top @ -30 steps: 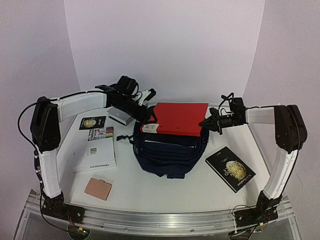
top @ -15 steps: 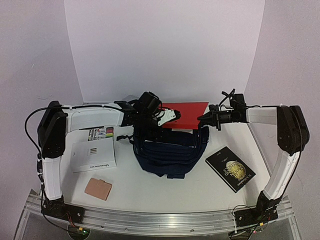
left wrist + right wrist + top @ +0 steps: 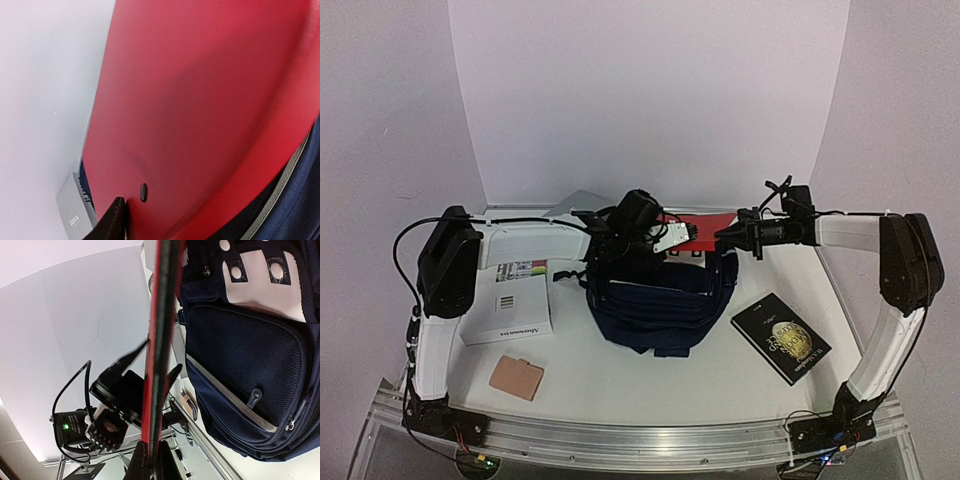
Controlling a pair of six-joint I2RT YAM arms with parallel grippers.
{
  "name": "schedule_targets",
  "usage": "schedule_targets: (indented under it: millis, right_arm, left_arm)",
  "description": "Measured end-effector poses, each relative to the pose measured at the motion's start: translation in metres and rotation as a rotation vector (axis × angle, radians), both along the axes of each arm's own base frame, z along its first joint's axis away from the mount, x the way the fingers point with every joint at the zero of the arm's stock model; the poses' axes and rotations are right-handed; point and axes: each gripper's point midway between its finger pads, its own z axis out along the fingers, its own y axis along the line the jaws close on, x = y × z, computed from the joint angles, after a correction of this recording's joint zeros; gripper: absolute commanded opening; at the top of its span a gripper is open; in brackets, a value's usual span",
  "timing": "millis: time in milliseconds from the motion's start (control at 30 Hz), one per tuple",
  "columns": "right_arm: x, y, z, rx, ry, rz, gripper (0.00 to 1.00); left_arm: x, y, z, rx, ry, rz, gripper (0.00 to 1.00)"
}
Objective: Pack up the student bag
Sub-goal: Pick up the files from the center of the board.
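1. The left arm, earlier bent over the table's left rear, now stretches across to the centre. Its left gripper (image 3: 678,238) sits at the left edge of the flat red rectangular folder (image 3: 712,221).
2. The folder's broad face now shows only partly from above. Only a narrow red strip remains visible behind the dark navy fabric backpack (image 3: 660,300).
3. The right gripper (image 3: 723,238), pinching the folder's right edge, sits slightly farther back.

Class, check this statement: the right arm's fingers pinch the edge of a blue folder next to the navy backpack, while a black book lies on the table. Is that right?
No. The folder is red, not blue; the right wrist view shows it clearly. The rest holds: the right arm's fingers pinch its edge next to the navy backpack, and a black book lies on the table.
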Motion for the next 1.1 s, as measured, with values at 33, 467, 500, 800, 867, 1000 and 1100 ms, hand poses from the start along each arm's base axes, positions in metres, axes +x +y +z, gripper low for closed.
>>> schedule_targets:
  millis: [33, 467, 500, 800, 867, 1000, 1100]
  right_arm:
    - [0.001, 0.000, 0.001, 0.002, 0.005, -0.004, 0.22]
    - [0.046, -0.069, 0.122, -0.060, -0.655, -0.078, 0.98]
    - [0.051, -0.082, 0.136, -0.080, -0.735, -0.094, 0.98]
    - [0.052, -0.107, 0.173, -0.186, -1.084, -0.078, 0.98]
    - [0.048, -0.097, 0.167, -0.183, -1.094, -0.049, 0.98]
    - [0.038, -0.071, 0.156, -0.169, -1.104, 0.019, 0.98]
    - [0.030, -0.056, 0.152, -0.165, -1.127, 0.065, 0.98]
  left_arm:
    - [0.000, 0.000, 0.001, 0.013, -0.010, -0.003, 0.20]
    - [-0.010, 0.005, 0.093, -0.193, 0.172, 0.023, 0.11]
    - [-0.012, 0.008, 0.103, -0.230, 0.214, 0.020, 0.11]
    - [-0.012, 0.034, 0.140, -0.500, 0.530, 0.078, 0.07]
    - [-0.009, 0.041, 0.143, -0.558, 0.573, 0.107, 0.07]
    - [-0.013, 0.047, 0.151, -0.633, 0.649, 0.130, 0.08]
    - [-0.019, 0.044, 0.154, -0.654, 0.688, 0.110, 0.07]
